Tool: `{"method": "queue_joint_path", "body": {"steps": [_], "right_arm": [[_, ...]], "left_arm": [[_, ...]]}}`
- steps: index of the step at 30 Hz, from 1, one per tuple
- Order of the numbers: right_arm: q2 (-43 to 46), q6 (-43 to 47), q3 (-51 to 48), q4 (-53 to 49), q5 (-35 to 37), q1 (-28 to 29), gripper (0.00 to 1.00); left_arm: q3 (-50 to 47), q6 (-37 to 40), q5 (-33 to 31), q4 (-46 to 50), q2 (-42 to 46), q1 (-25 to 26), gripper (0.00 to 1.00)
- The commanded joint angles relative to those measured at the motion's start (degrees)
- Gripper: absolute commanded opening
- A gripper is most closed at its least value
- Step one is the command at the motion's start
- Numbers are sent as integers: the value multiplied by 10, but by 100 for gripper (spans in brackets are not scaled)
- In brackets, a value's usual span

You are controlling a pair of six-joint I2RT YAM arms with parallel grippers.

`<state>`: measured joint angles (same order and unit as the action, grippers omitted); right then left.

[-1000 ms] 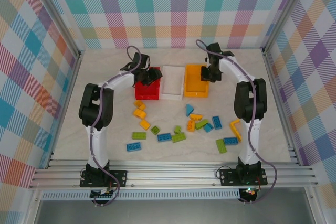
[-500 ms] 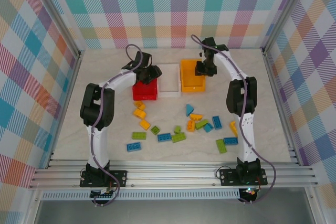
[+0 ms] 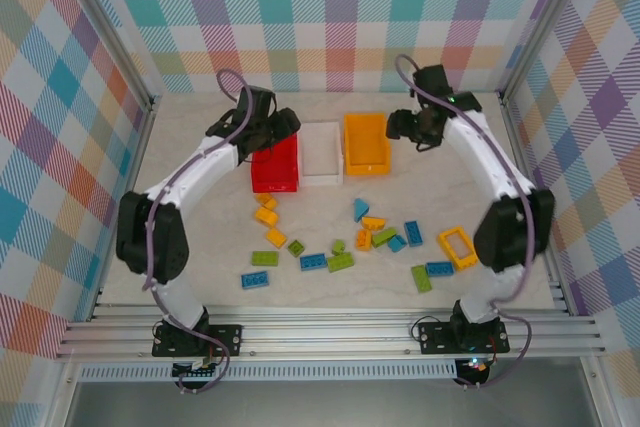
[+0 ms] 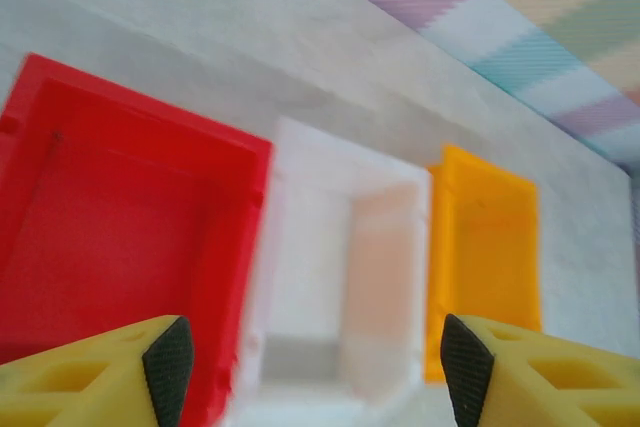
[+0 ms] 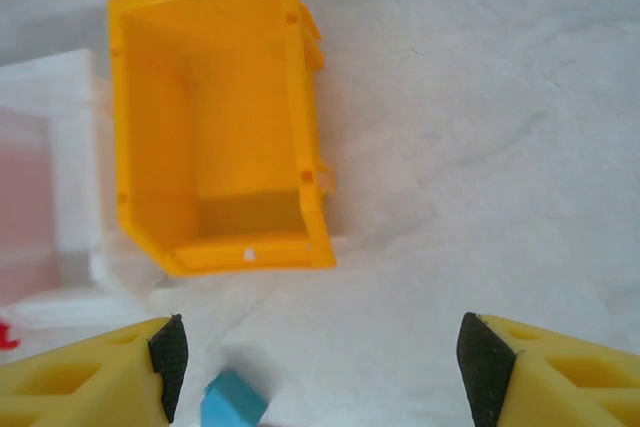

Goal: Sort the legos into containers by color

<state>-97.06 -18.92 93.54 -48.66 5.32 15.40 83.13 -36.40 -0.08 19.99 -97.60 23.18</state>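
Note:
Three bins stand in a row at the back: red [image 3: 275, 164], white [image 3: 322, 153], orange-yellow [image 3: 366, 143]. All three look empty. My left gripper [image 3: 278, 130] hovers open over the red bin's far end. From its wrist I see the red bin [image 4: 120, 217], the white bin [image 4: 340, 247] and the orange-yellow bin [image 4: 485, 247], with nothing between the fingers [image 4: 168, 367]. My right gripper [image 3: 403, 129] is open just right of the orange-yellow bin [image 5: 215, 137]; a blue lego [image 5: 232, 402] lies below it. Legos are scattered in front, among them a yellow frame [image 3: 457, 247].
Loose bricks lie across the middle of the table: orange-yellow ones [image 3: 265, 215], green ones [image 3: 340, 262], blue ones [image 3: 412, 233]. Checked walls close in the back and sides. A metal rail [image 3: 320, 332] runs along the near edge.
Both arms swung outward, the left to the left and the right to the right, uncovering the yellow frame. The bins sit slightly farther left. The right gripper left the orange-yellow bin's top.

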Motion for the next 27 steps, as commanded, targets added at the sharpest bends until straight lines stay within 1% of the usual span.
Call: {"method": "queue_joint_path", "body": {"steps": [1,3,4,7,8,11,14,16,18,21,23,25,27], "right_arm": [[83,-66,-150,15,-10,14,74],[137,-78,-240,31,-20,21,74],[156,-81,-278,34,-20,25,75],[171,-79,-347,39,-26,33,75],[169,-78,-360,41,-28,34,75],[147,-77,-384,41,-28,35,75],[123,-74,-398,56,-36,35,73],[106,-72,-401,60,-29,35,71],[86,-70,-401,61,-18,35,68],[59,-68,-399,63,2,35,60],[51,-68,-398,64,15,35,58],[45,-68,-398,70,19,34,55],[32,-68,-395,74,14,34,49]], "left_arm": [[-75,33,9,-27,88,67,71],[-134,32,-6,-46,146,122,72],[-166,27,-27,-60,176,159,73],[-251,-38,-78,-75,248,259,76],[-276,-57,-95,-84,267,293,76],[-334,-105,-181,-98,311,406,77],[-369,-133,-251,-102,333,485,77],[-385,-142,-274,-112,338,513,77],[-392,-145,-280,-119,337,525,77],[-390,-143,-279,-130,330,529,76],[-389,-139,-280,-141,327,531,76],[-388,-137,-279,-144,324,531,75],[-388,-139,-277,-144,320,533,75]]}}
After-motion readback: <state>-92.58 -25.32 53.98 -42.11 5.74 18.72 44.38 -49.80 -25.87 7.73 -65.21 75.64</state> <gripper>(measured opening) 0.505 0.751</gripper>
